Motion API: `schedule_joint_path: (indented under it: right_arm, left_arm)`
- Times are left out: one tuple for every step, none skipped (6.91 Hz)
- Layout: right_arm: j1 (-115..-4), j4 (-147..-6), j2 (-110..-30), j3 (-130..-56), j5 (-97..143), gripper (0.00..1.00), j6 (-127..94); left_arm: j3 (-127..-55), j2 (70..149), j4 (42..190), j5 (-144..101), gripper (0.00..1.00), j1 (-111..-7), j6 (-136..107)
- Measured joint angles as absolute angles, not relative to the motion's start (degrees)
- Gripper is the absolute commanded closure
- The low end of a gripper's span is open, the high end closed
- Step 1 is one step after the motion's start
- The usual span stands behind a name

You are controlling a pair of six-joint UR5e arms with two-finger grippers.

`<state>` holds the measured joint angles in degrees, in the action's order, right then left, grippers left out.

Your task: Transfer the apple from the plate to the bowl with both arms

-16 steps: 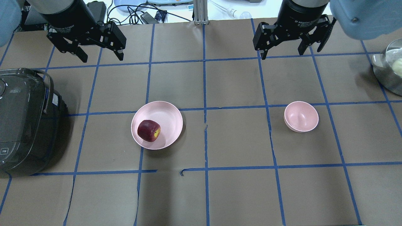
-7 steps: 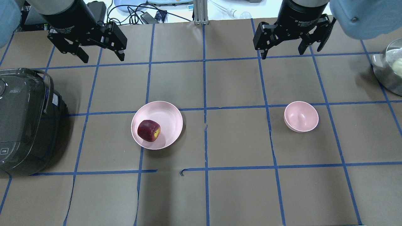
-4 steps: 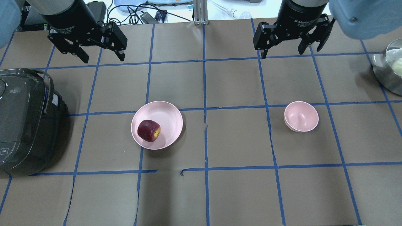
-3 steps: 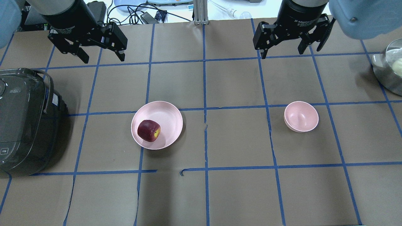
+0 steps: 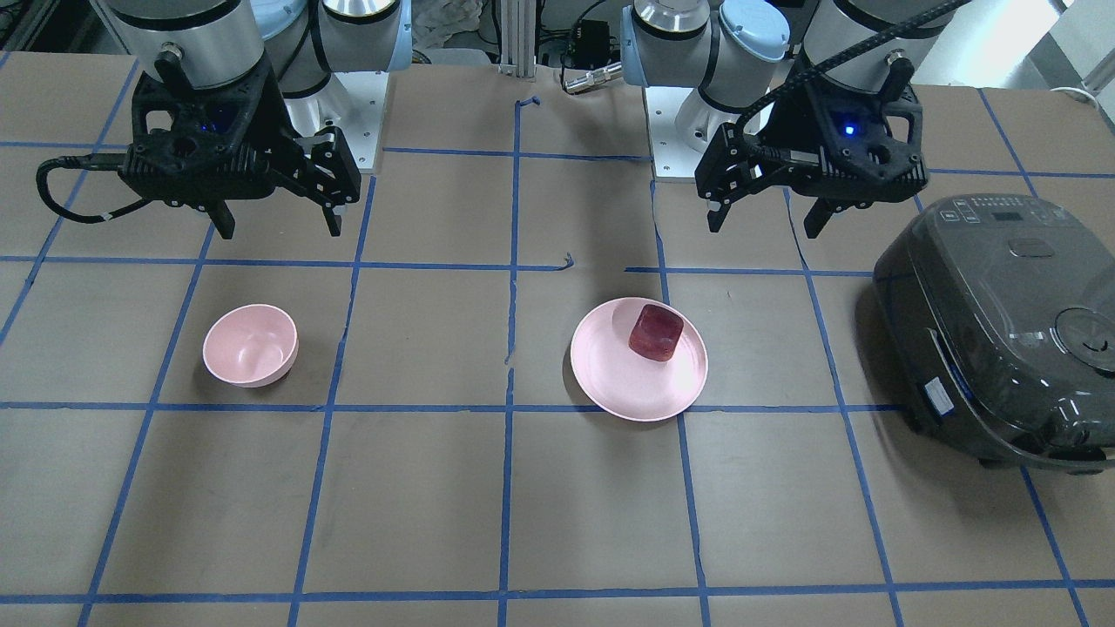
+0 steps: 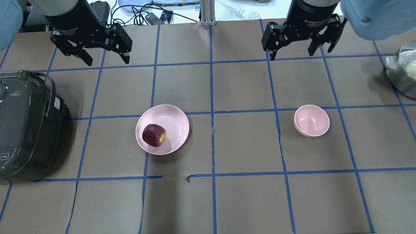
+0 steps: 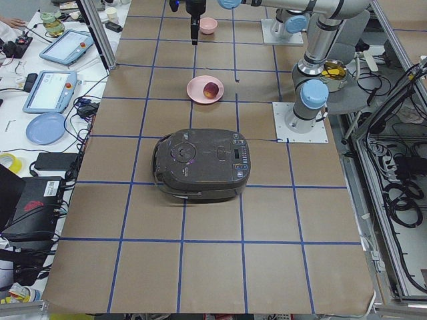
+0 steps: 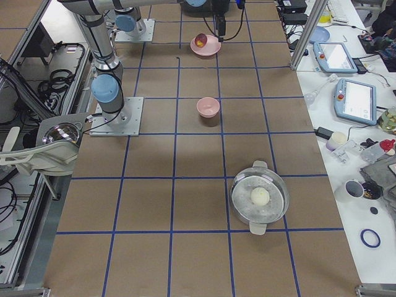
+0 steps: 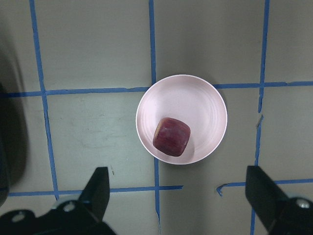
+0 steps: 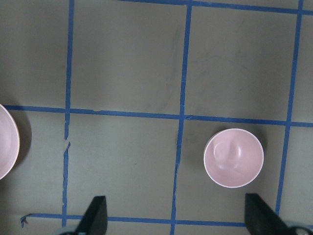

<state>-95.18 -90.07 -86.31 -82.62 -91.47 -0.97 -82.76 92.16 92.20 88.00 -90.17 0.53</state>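
The dark red apple (image 6: pixel 154 135) lies on the pink plate (image 6: pixel 174 122), toward the plate's near-left side, left of the table's middle. The small pink bowl (image 6: pixel 311 120) stands empty to the right. My left gripper (image 6: pixel 107 61) hangs open and empty high over the far left of the table, well behind the plate. My right gripper (image 6: pixel 292 56) hangs open and empty behind the bowl. The left wrist view looks down on the apple (image 9: pixel 171 136) and plate (image 9: pixel 195 100). The right wrist view shows the bowl (image 10: pixel 233 157).
A dark rice cooker (image 6: pixel 26 123) stands at the table's left edge, close to the plate. A steel pot (image 6: pixel 403 74) with a pale round thing inside sits at the far right edge. Blue tape lines grid the brown table cover.
Both grippers have drifted by only a few pixels. The apple, plate and bowl have not moved.
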Motion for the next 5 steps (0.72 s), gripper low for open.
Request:
schedule_joint_path:
  right_arm:
    - [-95.18,-90.03,-86.28,-82.72,-91.45,0.00,-0.97]
    - [-95.14,-90.01,-86.25,-82.79,-91.47,0.00,-0.94]
    - [-95.04,-89.94,-86.24,-82.84,-91.47,0.00,-0.91]
    - [-94.93,-89.76,-86.22,-82.85,-91.43,0.00,-0.89]
    - [-94.80,-89.56,-86.22,-82.84,-91.42,0.00,-0.86]
  left_arm:
    - [-82.85,92.17,92.20,87.98,0.00,-90.17,0.49]
    - [-82.89,92.16,92.20,87.98,0.00,-90.17,0.41]
    - [-82.99,92.28,92.22,87.98,0.00,-90.21,0.23]
    - [-83.45,92.30,92.14,88.02,0.00,-90.46,0.01]
    - [-84.19,92.13,91.92,88.07,0.00,-90.92,-0.08]
